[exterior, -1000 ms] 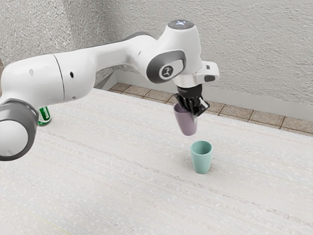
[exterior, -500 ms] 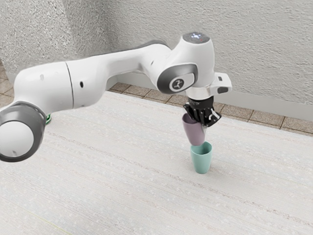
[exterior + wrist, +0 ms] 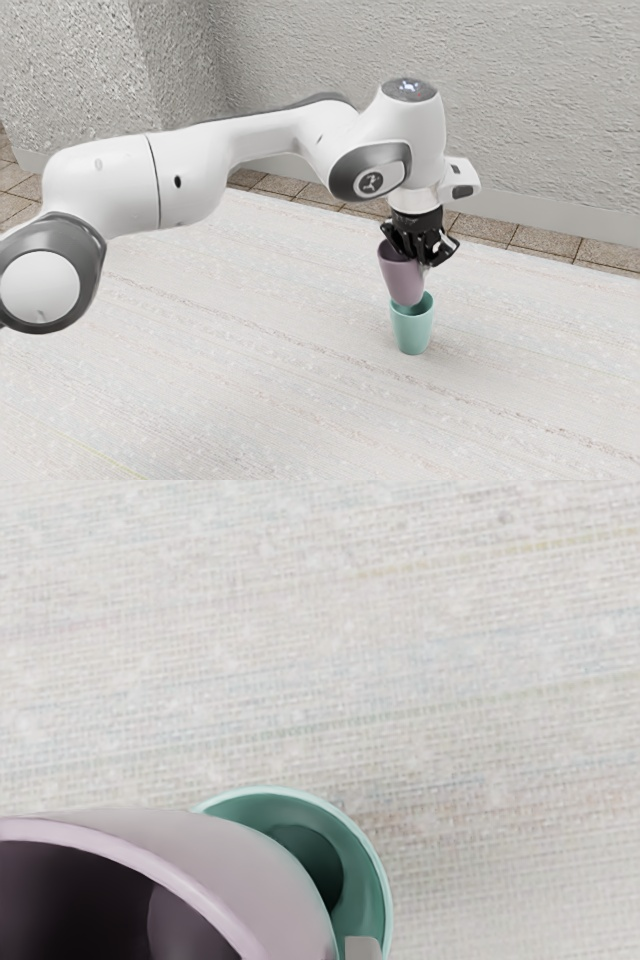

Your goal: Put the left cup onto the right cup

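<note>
My gripper (image 3: pixel 418 247) is shut on the rim of a mauve cup (image 3: pixel 402 278), which hangs tilted from it. The mauve cup's base dips into the mouth of a teal cup (image 3: pixel 411 326) standing upright on the pale table (image 3: pixel 200 350). In the wrist view the mauve cup (image 3: pixel 150 880) is close under my hand, its rim overlapping the teal cup's open mouth (image 3: pixel 340 850).
A grey textured wall (image 3: pixel 520 90) rises behind the table, with a strip of brown floor tiles (image 3: pixel 540 240) along its foot. Bare table surface lies all around the cups.
My hand has carried the mauve cup to the exterior view's right and downward, from beside and above the teal cup to its base entering the teal cup's mouth.
</note>
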